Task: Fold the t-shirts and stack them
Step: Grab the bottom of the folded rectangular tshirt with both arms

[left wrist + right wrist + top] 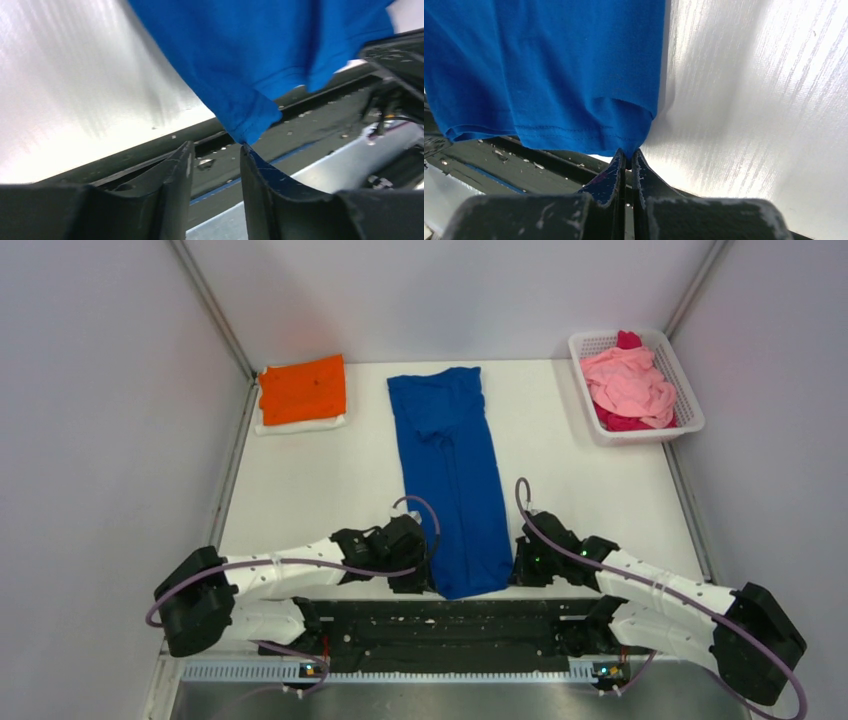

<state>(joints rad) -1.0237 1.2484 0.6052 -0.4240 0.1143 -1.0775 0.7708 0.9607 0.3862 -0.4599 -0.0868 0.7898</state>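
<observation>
From above: blue t-shirt (450, 480) folded into a long narrow strip, laid lengthwise down the middle of the white table (300, 490), neck end far, hem at the near edge. Orange t-shirt (302, 388) folded flat in the far left corner. Far right, a white mesh basket (690, 405) holding a crumpled pink t-shirt (628, 380) on top of a magenta t-shirt (628, 339). Left gripper (427, 578) at the hem's left corner, right gripper (518, 568) at its right corner. Too small from up here to tell the gap between either pair of fingers.

Only from the left wrist: left gripper (216, 150) with jaws partly apart, the blue hem corner pointing into the gap and touching the tip of one finger (250, 165), not pinched.

Only from the right wrist: right gripper (628, 155) pressed almost closed, nipping the stitched hem corner between its tips, bare table beside it.
</observation>
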